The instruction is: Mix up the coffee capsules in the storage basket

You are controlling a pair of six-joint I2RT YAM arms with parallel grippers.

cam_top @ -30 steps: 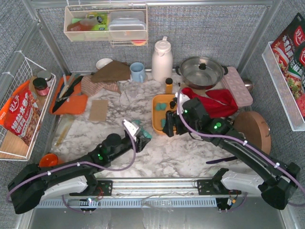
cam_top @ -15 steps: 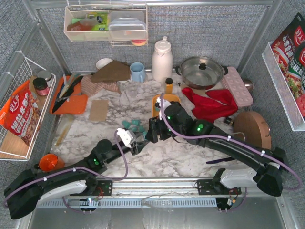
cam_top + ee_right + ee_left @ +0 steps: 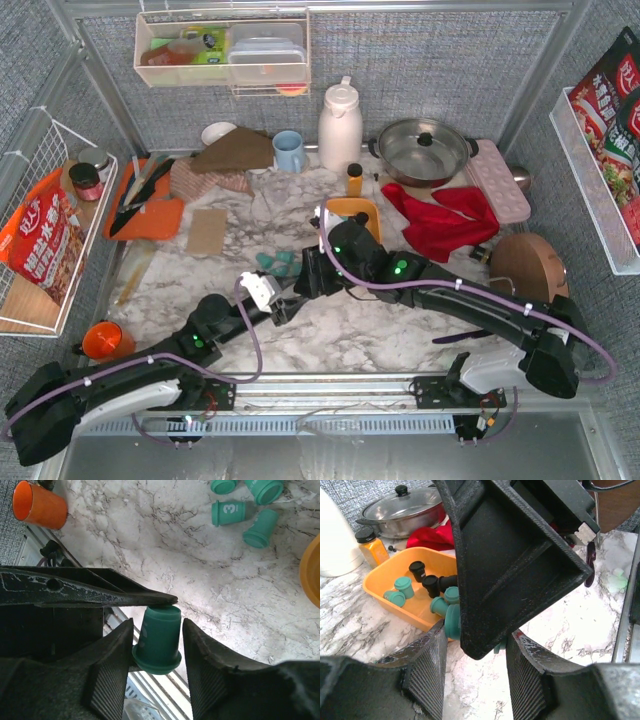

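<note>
both my hands clamp one teal capsule (image 3: 159,637) over the tabletop (image 3: 360,330) near edge: right hand (image 3: 157,640) on its sides, left hand (image 3: 475,646) on its ends. basket (image 3: 410,614) just behind holds more capsules (image 3: 402,586) - four loose capsules (image 3: 229,513) lie beside it.

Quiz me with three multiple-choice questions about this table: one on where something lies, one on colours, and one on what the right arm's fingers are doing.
1. Where do the loose teal plastic coffee capsules lie?
A. in a cup
B. on the marble tabletop, outside the shallow orange plastic basket
C. on a cloth

2. Which colours are the capsules inside the basket?
A. all teal
B. red and white
C. teal and black

3. What are the right arm's fingers doing?
A. closed on a teal capsule
B. standing empty
C. holding a spoon

Answers:
1 B: the right wrist view shows four on bare marble.
2 C: the left wrist view shows both colours in the basket.
3 A: the capsule sits pinched between them.
</note>
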